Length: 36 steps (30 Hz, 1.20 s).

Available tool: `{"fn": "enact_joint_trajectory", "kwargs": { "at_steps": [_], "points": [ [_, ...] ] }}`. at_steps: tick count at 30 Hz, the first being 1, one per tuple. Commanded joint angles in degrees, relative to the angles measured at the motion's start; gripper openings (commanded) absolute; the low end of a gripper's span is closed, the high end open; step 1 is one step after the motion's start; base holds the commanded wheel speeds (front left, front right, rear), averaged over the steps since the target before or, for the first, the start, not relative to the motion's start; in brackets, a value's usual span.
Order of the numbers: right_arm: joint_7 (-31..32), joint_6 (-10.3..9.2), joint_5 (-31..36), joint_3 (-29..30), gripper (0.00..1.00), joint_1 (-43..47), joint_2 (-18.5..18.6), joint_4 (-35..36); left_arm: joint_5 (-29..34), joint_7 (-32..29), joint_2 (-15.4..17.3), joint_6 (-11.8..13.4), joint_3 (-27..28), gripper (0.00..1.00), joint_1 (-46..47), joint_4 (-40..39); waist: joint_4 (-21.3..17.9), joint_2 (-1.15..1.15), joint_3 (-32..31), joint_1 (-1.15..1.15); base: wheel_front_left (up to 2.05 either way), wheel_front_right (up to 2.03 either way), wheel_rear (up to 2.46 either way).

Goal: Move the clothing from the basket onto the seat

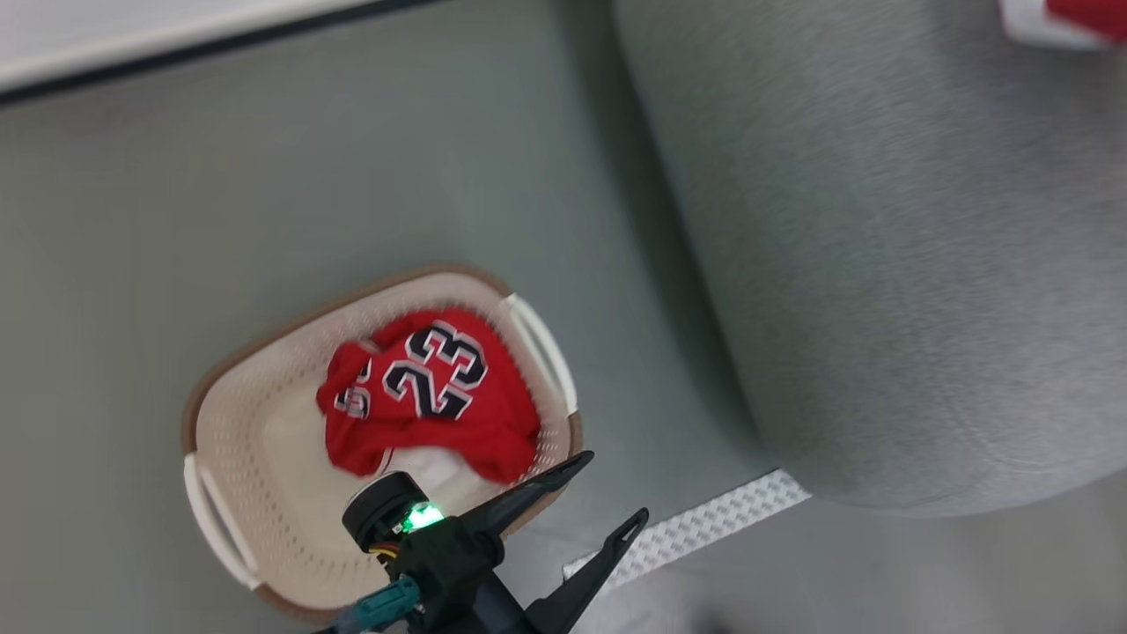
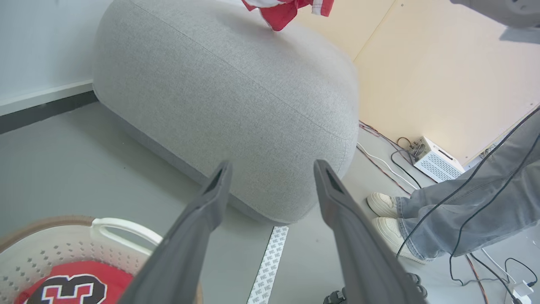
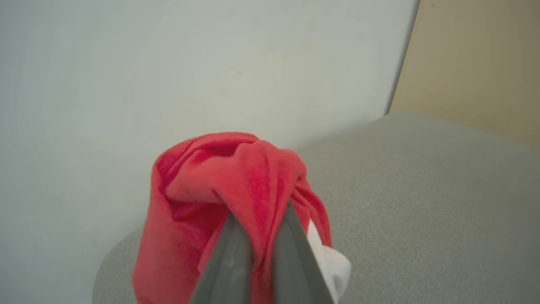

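- Fingers [image 3: 230, 266] of our right tool [image 3: 261, 230] are pinched together on a bunched red garment [image 3: 198, 181] with a bit of white trim. It is held over the far part of the grey seat [image 3: 422, 202]. We cannot tell whether the cloth already rests on the cushion or hangs just above it.
- Our left tool [image 1: 616, 484] has its fingers spread apart and holds nothing. It hovers over the near rim of the basket [image 1: 233, 423], pointing toward the seat.
- Below it, the "23" jersey [image 1: 423, 396] lies crumpled in the basket, toward the side nearer the seat.
- The basket stands on the grey floor [image 1: 220, 194], near the seat but apart from it. A strip of patterned white tape [image 1: 704, 528] lies on the floor by the seat's corner.
- Past that corner a person's pale shoes [image 2: 384, 204] and jeans show, with cables and a small white box [image 2: 434, 160] nearby.
- We judge the step in hand to be the drop-off of one garment. The right tool needs to part its fingers so the cloth settles well onto the cushion, not on its rounded edge.
- After that, the left tool must tip down into the basket and pinch a raised fold of the jersey, clear of the perforated wall and the handle [image 1: 541, 348].
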State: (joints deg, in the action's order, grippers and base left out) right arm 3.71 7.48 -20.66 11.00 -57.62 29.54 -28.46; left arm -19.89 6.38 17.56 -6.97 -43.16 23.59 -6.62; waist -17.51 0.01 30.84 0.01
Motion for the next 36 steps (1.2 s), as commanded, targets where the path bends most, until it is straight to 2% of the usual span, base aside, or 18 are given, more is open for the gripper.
{"fn": "enact_joint_trajectory", "kwargs": {
  "at_steps": [1,5,11,12,13,14,17,19,23,29,36],
  "points": [
    [-0.29,0.02,0.43,0.26,0.0,-1.11,0.3,-0.7,-0.66,0.34,0.47,-0.14,0.0,1.0,0.42,-0.43,5.66,-0.01,7.07,-0.01,0.0,0.0,0.0],
    [-1.6,0.02,4.93,4.87,0.0,-4.16,1.64,-8.59,-0.48,1.07,1.72,-0.27,-0.97,1.0,0.03,-1.33,5.91,-0.01,8.6,-0.01,0.0,0.0,0.0],
    [-2.54,0.02,12.35,9.38,0.0,-3.99,-1.89,-16.34,-0.08,2.81,2.15,0.28,-0.54,1.0,0.25,-3.16,5.94,-0.01,9.94,-0.01,0.0,0.0,0.0],
    [-2.67,0.02,13.31,9.8,0.35,-3.62,-2.65,-16.95,-0.08,3.42,2.22,0.45,-0.31,1.0,0.23,-3.37,5.87,-0.01,9.86,-0.01,0.0,0.0,0.0],
    [-2.77,0.02,14.3,10.15,0.96,-3.31,-3.06,-17.64,-0.05,3.95,2.32,0.59,-0.08,1.0,0.15,-3.44,5.81,-0.01,9.69,-0.01,0.0,0.0,0.0],
    [-3.15,0.02,15.21,10.44,1.0,-3.19,-3.1,-17.91,0.1,4.25,2.37,0.69,0.0,1.0,0.18,-3.49,5.85,-0.01,9.54,-0.01,0.0,0.0,0.0],
    [-4.64,0.02,17.18,11.11,1.0,-2.69,-4.07,-18.62,1.44,4.87,2.82,0.86,-0.09,1.0,1.19,-2.91,6.22,-0.01,8.65,-0.01,0.0,0.0,0.0],
    [-6.25,0.02,15.8,12.18,1.0,-2.5,-6.05,-18.85,1.64,5.34,2.53,1.06,0.01,1.0,1.05,-2.2,6.3,-0.01,7.36,-0.01,0.0,0.0,0.0],
    [-7.07,-0.01,16.76,10.44,1.0,0.95,-6.68,-19.4,1.21,6.29,1.84,0.91,-0.66,1.0,0.61,-0.03,6.59,-0.01,2.37,-0.01,0.0,0.0,0.0],
    [-6.28,0.0,16.02,5.0,1.0,6.73,-7.27,-17.38,-1.04,7.76,0.2,1.69,-0.12,1.0,-1.7,4.24,6.18,-0.01,-7.26,-0.01,0.0,0.0,0.0],
    [-3.05,0.0,14.53,-1.61,1.0,13.91,-5.42,-9.63,-3.01,8.73,-2.34,4.37,2.02,1.0,-6.51,9.67,6.7,-0.01,-18.0,-0.01,0.0,0.0,0.0]
  ]
}}
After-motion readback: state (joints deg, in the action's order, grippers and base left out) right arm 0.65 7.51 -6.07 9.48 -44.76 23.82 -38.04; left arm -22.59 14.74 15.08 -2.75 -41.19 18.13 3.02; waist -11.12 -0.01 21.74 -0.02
